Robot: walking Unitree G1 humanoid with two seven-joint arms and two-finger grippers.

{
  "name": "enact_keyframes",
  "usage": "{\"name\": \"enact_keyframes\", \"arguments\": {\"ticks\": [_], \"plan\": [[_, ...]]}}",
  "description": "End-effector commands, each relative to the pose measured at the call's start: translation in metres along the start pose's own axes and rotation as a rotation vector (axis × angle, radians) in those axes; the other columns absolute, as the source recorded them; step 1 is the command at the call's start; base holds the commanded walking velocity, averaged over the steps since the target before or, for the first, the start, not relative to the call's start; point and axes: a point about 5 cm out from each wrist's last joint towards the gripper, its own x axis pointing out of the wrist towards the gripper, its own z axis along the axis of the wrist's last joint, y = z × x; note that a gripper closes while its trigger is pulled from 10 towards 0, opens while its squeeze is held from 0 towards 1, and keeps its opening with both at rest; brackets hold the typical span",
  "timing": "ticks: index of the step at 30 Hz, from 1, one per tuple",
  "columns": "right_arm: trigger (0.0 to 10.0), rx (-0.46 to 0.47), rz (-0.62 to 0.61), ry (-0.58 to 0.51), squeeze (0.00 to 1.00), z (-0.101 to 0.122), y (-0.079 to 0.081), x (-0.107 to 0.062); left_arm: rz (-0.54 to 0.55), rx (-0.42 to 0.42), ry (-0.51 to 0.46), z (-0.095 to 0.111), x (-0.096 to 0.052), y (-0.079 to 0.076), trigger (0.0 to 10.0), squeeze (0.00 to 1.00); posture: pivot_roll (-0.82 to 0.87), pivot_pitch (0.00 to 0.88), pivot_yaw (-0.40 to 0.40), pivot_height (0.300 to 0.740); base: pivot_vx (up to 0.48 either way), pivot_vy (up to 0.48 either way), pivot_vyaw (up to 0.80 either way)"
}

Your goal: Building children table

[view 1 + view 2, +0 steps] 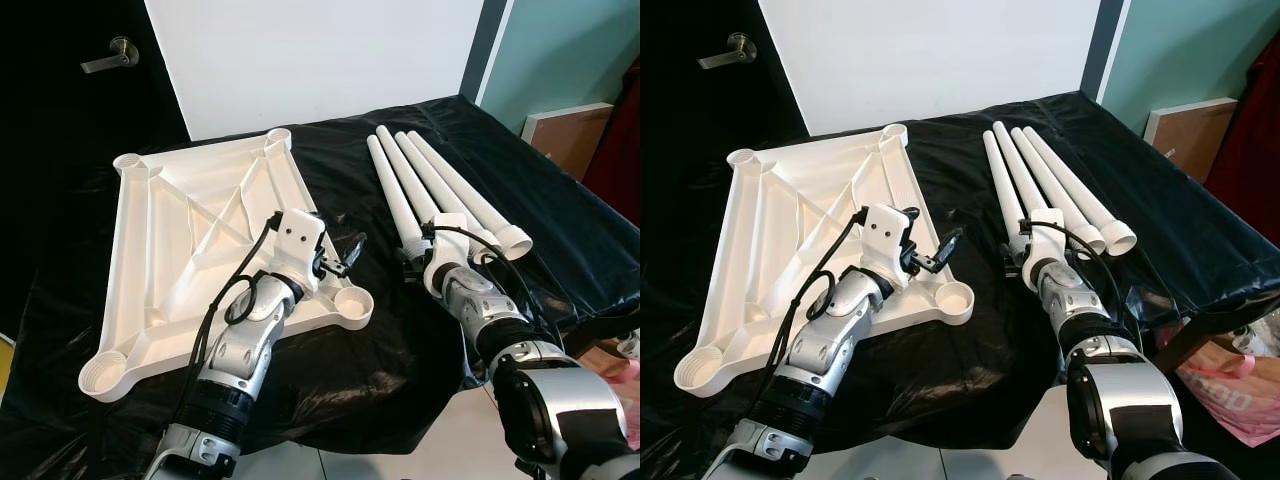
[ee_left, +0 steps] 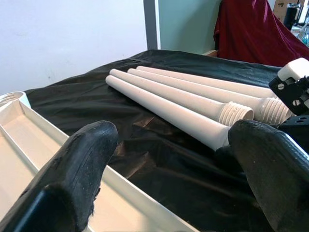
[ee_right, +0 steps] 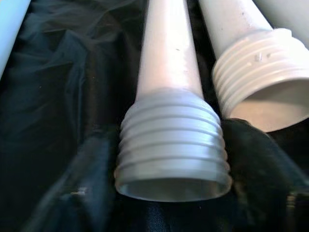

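Note:
The white table top point(image 1: 200, 240) lies upside down on the black cloth, with a round leg socket point(image 1: 351, 303) at each corner. My left gripper point(image 1: 345, 255) hovers open just above its near right corner, pointing toward the legs point(image 2: 183, 104). Several white legs point(image 1: 440, 180) lie side by side on the right, threaded ends toward me. My right gripper point(image 3: 174, 193) is open around the threaded end of the leftmost leg point(image 3: 169, 72). One finger stands close on each side of the leg, which rests on the cloth.
The black cloth point(image 1: 340, 400) drapes over the work surface, whose front edge is near me. A door with a lever handle point(image 1: 110, 55) is at the back left. A wooden box point(image 1: 565, 130) and a pink bag point(image 1: 1230, 400) sit off to the right.

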Motion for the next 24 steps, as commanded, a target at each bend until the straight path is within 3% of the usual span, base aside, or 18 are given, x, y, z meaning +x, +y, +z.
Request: {"name": "enact_keyframes", "arguments": {"ticks": [1, 2, 10, 14, 15, 16, 17, 21, 24], "plan": [[0.6, 0.013, 0.003, 0.018, 0.00, -0.001, 0.002, 0.001, 0.005, 0.014, 0.011, -0.002, 0.001, 0.002, 10.0, 0.00, -0.15, 0.000, 0.004, 0.740, 0.000, 0.000, 0.00], [0.0, 0.025, 0.002, 0.022, 0.00, -0.002, 0.001, 0.001, 0.009, 0.016, 0.011, -0.002, 0.001, 0.003, 10.0, 0.00, -0.15, 0.000, 0.003, 0.740, 0.000, 0.000, 0.00], [0.0, 0.085, 0.019, 0.065, 0.00, -0.008, 0.003, 0.001, 0.021, 0.019, 0.011, -0.001, 0.002, 0.006, 10.0, 0.00, -0.15, 0.000, 0.002, 0.740, 0.000, 0.000, 0.00], [0.0, 0.067, 0.027, -0.003, 0.00, -0.003, 0.004, 0.001, 0.027, 0.017, 0.006, 0.000, 0.003, 0.007, 10.0, 0.00, -0.15, 0.000, 0.003, 0.740, 0.000, 0.000, 0.00], [10.0, 0.054, 0.043, -0.097, 0.00, 0.007, 0.007, 0.000, 0.029, 0.001, 0.002, 0.001, 0.003, 0.007, 10.0, 0.00, -0.15, 0.000, 0.003, 0.740, 0.000, 0.000, 0.00], [10.0, 0.054, 0.043, -0.097, 0.00, 0.007, 0.007, 0.000, 0.029, 0.001, 0.002, 0.001, 0.003, 0.007, 10.0, 0.00, -0.15, 0.000, 0.003, 0.740, 0.000, 0.000, 0.00], [10.0, 0.069, 0.067, -0.254, 0.00, 0.024, 0.012, -0.004, 0.030, -0.024, -0.006, 0.002, 0.005, 0.008, 10.0, 0.00, -0.15, 0.000, 0.004, 0.740, 0.000, 0.000, 0.00], [10.0, 0.067, 0.074, -0.319, 0.00, 0.031, 0.013, -0.007, 0.029, -0.035, -0.010, 0.003, 0.006, 0.008, 10.0, 0.00, -0.16, 0.000, 0.007, 0.740, 0.000, 0.000, 0.00], [10.0, 0.011, 0.075, -0.472, 0.00, 0.039, 0.016, -0.022, 0.031, -0.053, -0.027, 0.009, 0.012, 0.015, 10.0, 0.00, -0.18, 0.000, 0.012, 0.740, 0.000, 0.000, 0.00]]}}
